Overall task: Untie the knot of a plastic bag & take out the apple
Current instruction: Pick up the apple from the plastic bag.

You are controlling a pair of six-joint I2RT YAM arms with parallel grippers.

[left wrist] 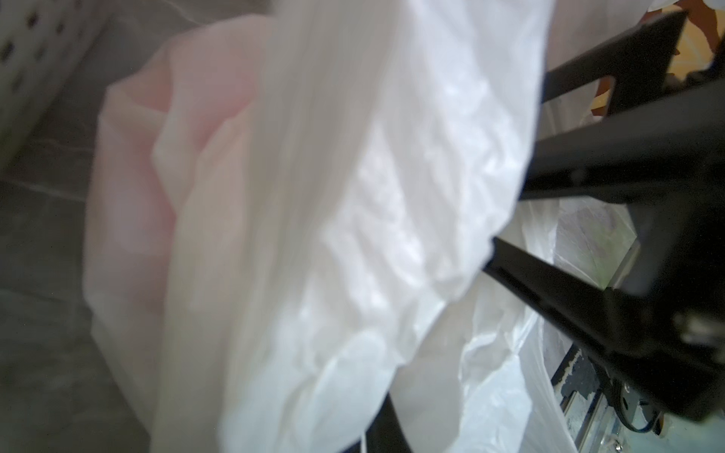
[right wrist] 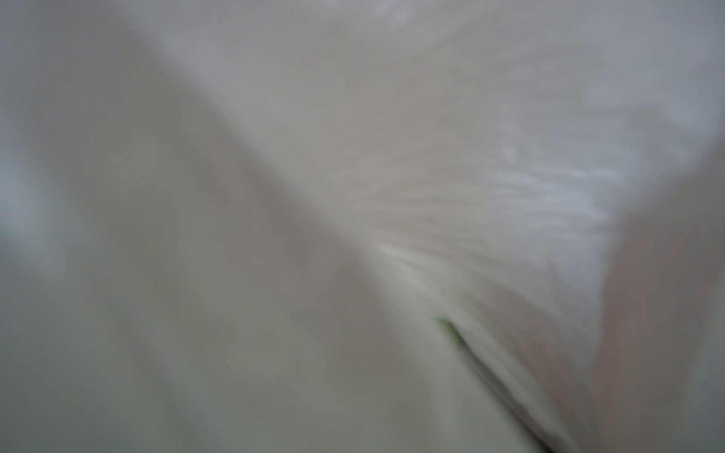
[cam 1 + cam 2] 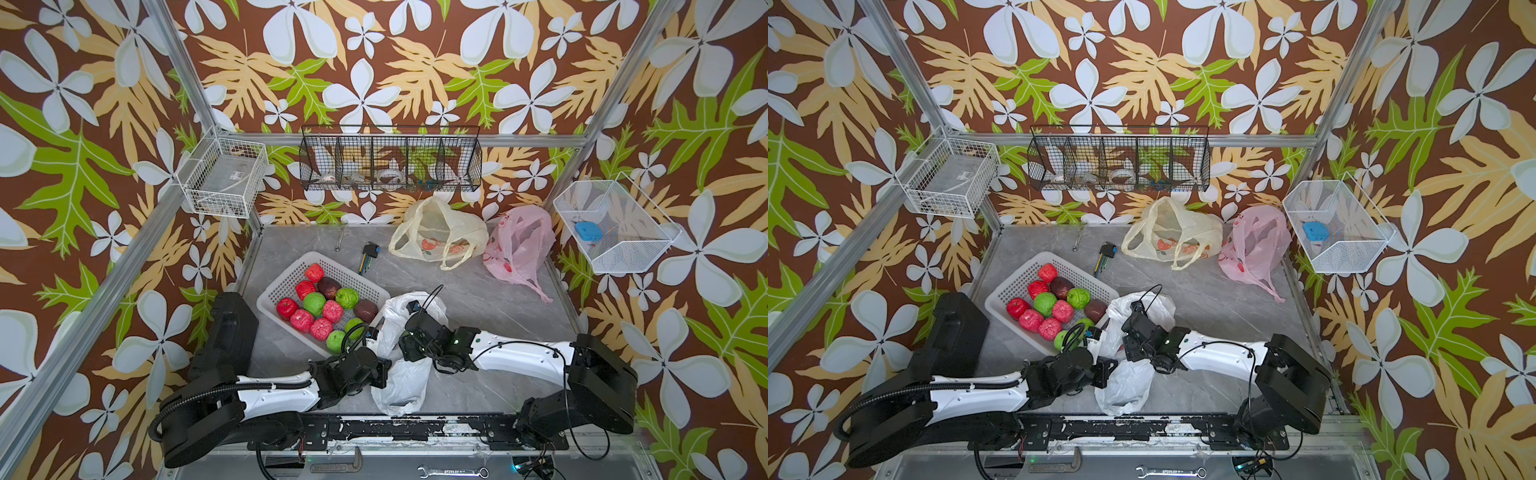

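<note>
White film everywhere: the white plastic bag [image 3: 405, 384] lies slumped on the grey table [image 3: 490, 303] at the front, between my two arms and just beside the basket [image 3: 286, 276] of fruit [image 3: 314, 303]. My left gripper [image 3: 380, 368] is clamped tight on the bag's film, which drapes over its black fingers [image 1: 612, 157]. My right gripper [image 3: 413, 311] is buried in the bag's far folds. Spread or pinched, I cannot tell, because its wrist view is all blurred plastic. A pink tint [image 1: 129, 164] glows through the film, but the apple itself I can't make out.
</note>
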